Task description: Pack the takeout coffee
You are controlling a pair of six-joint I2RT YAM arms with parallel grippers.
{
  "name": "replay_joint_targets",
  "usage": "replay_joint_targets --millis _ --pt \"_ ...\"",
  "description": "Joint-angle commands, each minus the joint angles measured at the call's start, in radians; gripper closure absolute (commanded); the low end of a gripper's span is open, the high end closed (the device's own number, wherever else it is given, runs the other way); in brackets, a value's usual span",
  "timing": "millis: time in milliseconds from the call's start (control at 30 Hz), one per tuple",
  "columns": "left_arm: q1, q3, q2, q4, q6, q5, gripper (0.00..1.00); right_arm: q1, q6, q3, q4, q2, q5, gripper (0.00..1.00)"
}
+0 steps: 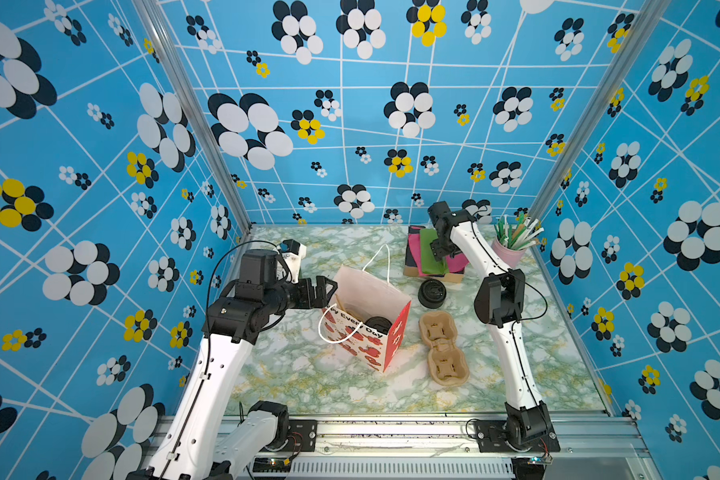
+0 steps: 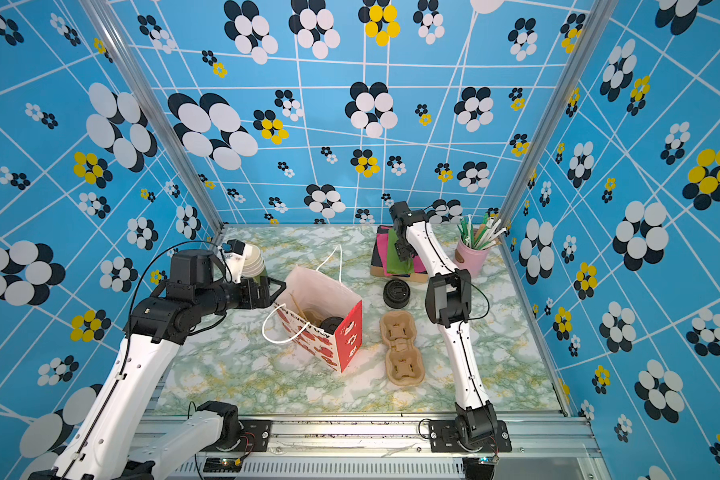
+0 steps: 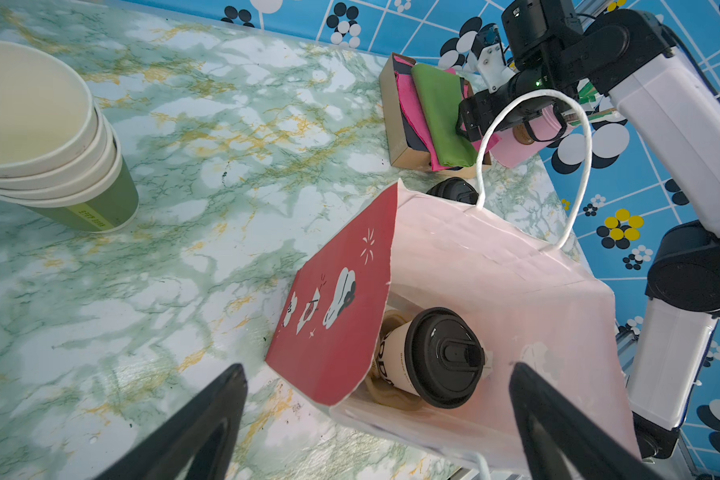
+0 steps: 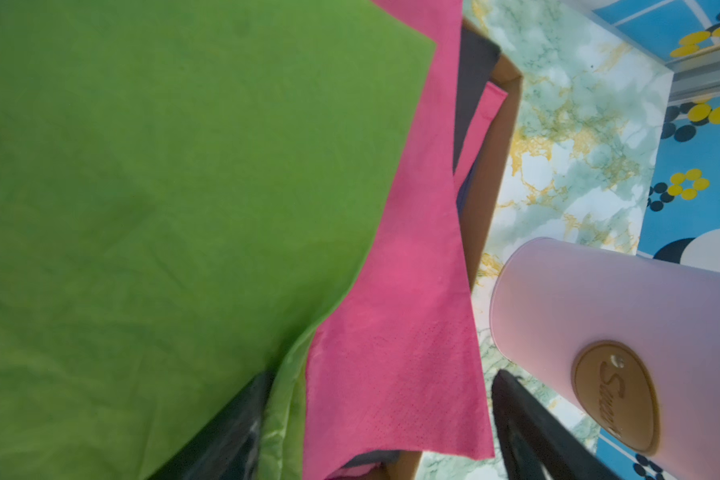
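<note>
In both top views the left claw [image 1: 330,291] [image 2: 278,288] is spread wide at the rim of the paper bag [image 1: 375,291] [image 2: 329,286] and grips nothing. The coffee cup [image 1: 378,323] [image 2: 332,323] stands inside the bag just beyond the claw's tips, with only its black lid showing. The right claw [image 1: 438,253] [image 2: 402,252] points down onto the napkins [image 1: 425,257] [image 2: 391,258], well away from the bag.

In the left wrist view the left claw [image 3: 375,368] gapes, and its two fingers [image 3: 208,419] straddle the bag's [image 3: 495,282] red side panel. I cannot tell whether either finger touches the paper. The coffee cup [image 3: 433,357] sits upright at the bottom of the bag, ahead of the claw and between its fingers.

In the right wrist view the right claw [image 4: 381,376] is released. One of its fingers [image 4: 533,424] stands clear of the pink napkin [image 4: 412,311], with table showing between them. The other is partly hidden at the edge of the green napkin [image 4: 163,187]. A pink tumbler [image 4: 599,311] stands just outside the clear finger.
</note>
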Motion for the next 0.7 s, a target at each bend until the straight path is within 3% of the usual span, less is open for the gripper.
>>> replay_joint_targets --millis 0,133,200,400,667 --pt "0.007 -0.008 -0.014 0.008 -0.002 0.006 0.00 0.017 -0.021 0.014 -0.016 0.014 0.028 0.11" --pt "0.007 -0.006 -0.013 0.008 -0.002 0.006 0.00 0.016 -0.021 0.015 -0.014 0.004 0.015 0.07" --pt "0.007 -0.006 -0.013 0.009 -0.003 0.006 0.00 0.015 -0.014 0.014 -0.012 -0.014 -0.032 0.01" --pt "0.007 -0.007 -0.011 0.012 -0.008 0.008 0.00 0.012 0.019 0.015 0.014 -0.068 -0.204 0.01" --pt "0.007 -0.008 -0.011 0.012 -0.004 0.009 0.00 0.007 0.066 0.026 0.019 -0.073 -0.346 0.01"
